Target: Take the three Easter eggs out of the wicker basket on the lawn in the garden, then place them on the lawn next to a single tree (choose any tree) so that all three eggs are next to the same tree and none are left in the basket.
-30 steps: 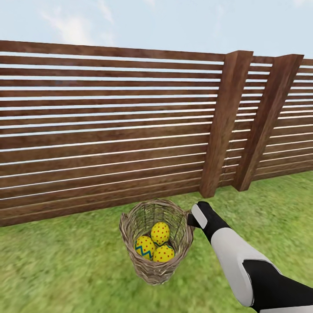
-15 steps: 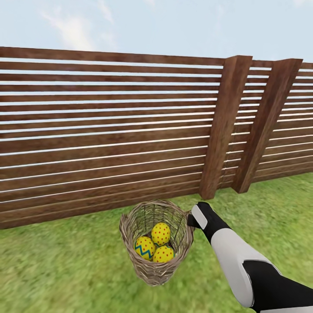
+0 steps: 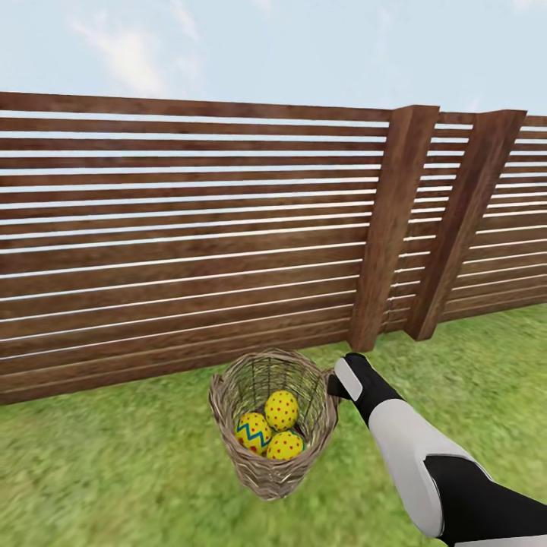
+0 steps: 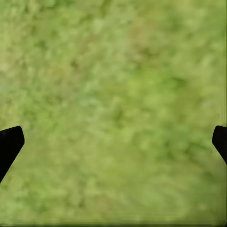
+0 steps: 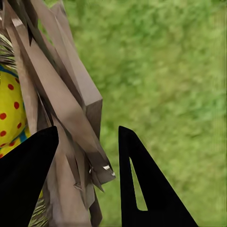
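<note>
basket (image 3: 273, 422) held above lawn (image 3: 114, 471) near fence (image 3: 190, 228), three eggs (image 3: 281, 410) inside | right gripper (image 5: 87, 177) clamped on basket rim | left gripper (image 4: 113, 142) spread wide over grass, holding nothing

Brown woven wicker basket (image 3: 273, 422), round rim, tapering down, see-through weave, small loop handle at its side; hangs upright from right gripper above mottled green grass lawn (image 3: 114, 471), close to a slatted wooden fence. All 3 bright yellow eggs w/ red dots sit inside, touching: one on top (image 3: 281, 409), one w/ blue zigzag band (image 3: 253, 434), one lower front (image 3: 286, 445). Right wrist view: wicker wall (image 5: 66, 113) close up, yellow egg (image 5: 12, 113) behind weave.
</note>
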